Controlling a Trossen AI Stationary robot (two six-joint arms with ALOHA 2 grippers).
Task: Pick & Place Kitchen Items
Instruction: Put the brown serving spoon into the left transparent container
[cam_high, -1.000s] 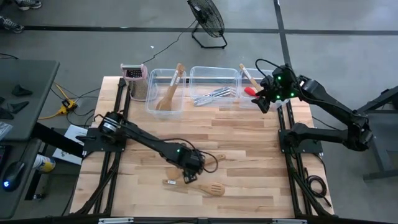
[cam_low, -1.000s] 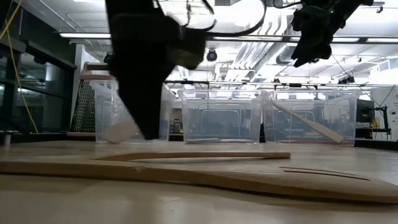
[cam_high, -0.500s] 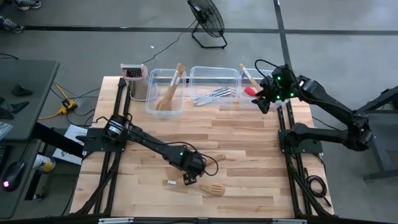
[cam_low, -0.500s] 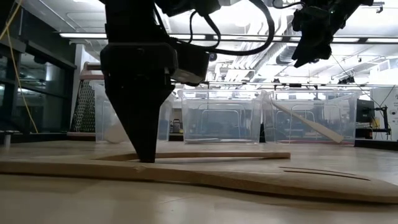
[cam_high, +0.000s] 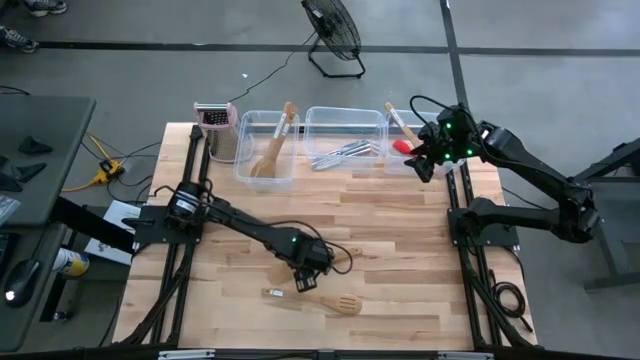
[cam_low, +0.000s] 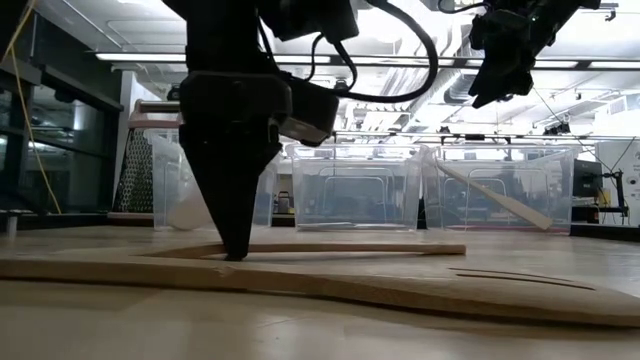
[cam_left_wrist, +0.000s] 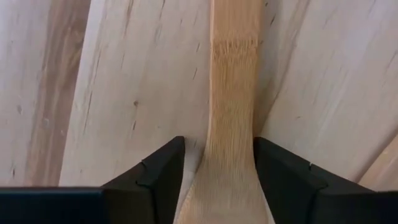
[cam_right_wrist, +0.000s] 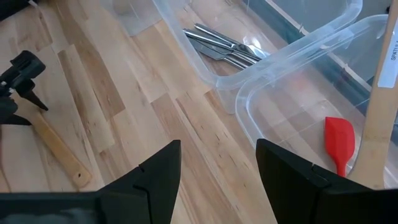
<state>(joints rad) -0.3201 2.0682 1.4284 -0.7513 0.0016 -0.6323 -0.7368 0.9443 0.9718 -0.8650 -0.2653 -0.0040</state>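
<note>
A light wooden utensil lies flat on the table near the front middle, its handle running away from my left gripper. That gripper points down with its tips at the table and is closing on the utensil. Just nearer the front edge lies a slotted wooden spatula. My right gripper hangs open and holds nothing, high above the right tub, where a red spatula lies. Metal cutlery fills the middle tub and wooden spoons lean in the left tub. My left gripper has the wooden utensil's neck, where the handle widens into the blade, between its two fingers. It comes from above, pointing down, with the fingers across the utensil. The utensil lies flat on the table.
Three clear tubs stand in a row along the far edge, with a box grater to their left. Bare wood stretches across the table's middle. A loose cable loops beside my left gripper.
My left gripper has come down onto the wooden utensil until its fingertips reach the table. The utensil has stayed flat where it lay.
</note>
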